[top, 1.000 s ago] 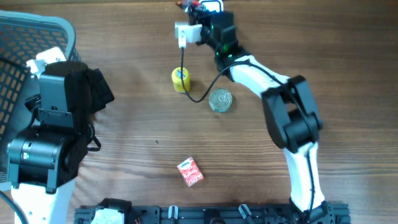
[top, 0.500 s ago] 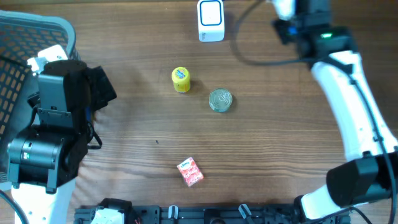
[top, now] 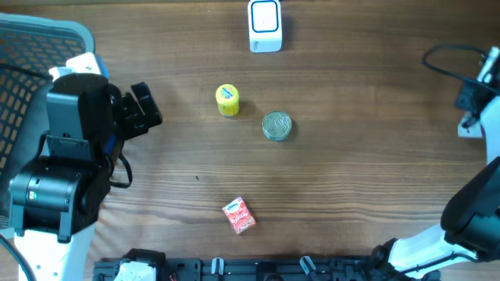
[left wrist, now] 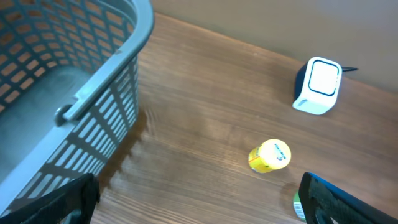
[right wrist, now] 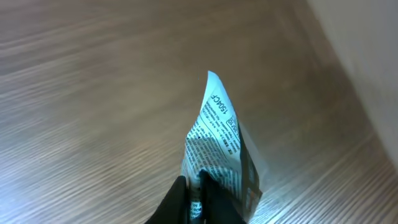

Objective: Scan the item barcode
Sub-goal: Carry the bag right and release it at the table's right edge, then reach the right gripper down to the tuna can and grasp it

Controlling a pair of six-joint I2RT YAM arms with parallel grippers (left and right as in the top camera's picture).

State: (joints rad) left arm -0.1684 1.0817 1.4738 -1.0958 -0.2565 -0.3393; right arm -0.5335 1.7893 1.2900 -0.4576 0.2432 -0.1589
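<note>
My right gripper [right wrist: 202,194] is shut on the lower edge of a white packet [right wrist: 219,134] with black print, and holds it upright over the wood table. In the overhead view this gripper [top: 471,108] is at the table's far right edge, far from the white barcode scanner [top: 264,25] at the back centre. My left gripper [top: 145,110] stands open beside the basket with nothing between its fingers [left wrist: 336,200]. The left wrist view shows the scanner [left wrist: 318,86] ahead and to the right.
A grey mesh basket [top: 31,47] fills the back left corner. A yellow-capped bottle [top: 227,99], a green-labelled can [top: 276,126] and a small red packet [top: 239,216] lie on the table [top: 351,172]. A black cable [top: 439,56] loops near the right arm.
The right arm has swung from the scanner across to the table's far right edge, carrying the white packet. The left gripper has shifted a little to the right, away from the basket.
</note>
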